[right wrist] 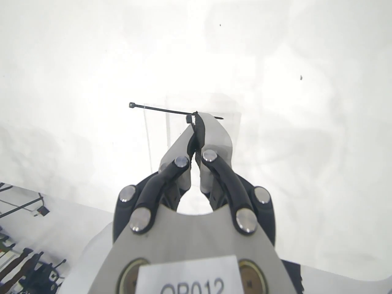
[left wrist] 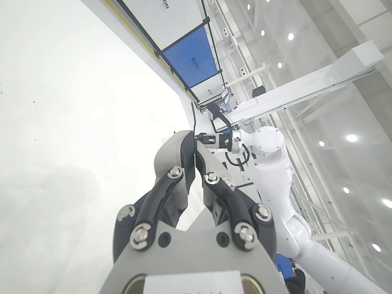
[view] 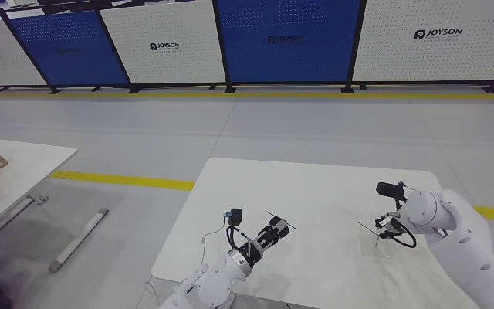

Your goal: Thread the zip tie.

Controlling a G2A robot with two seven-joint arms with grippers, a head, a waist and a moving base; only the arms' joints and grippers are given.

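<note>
Nearest us, the left gripper (left wrist: 194, 142) is clamped tight on a thin black zip tie (left wrist: 193, 116), held above the middle of the white table (view: 324, 193). Well apart to its right, the right gripper (right wrist: 196, 123) pinches a second zip tie (right wrist: 162, 110) near its head. Another zip tie lies across a clear rectangle (right wrist: 235, 108). Farther off stand blue and white panels (view: 289, 39).

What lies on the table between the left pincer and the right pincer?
In the top view a clear rectangle with a zip tie across it lies between the left pincer, shut on one zip tie, and the right pincer, shut on another zip tie.
</note>
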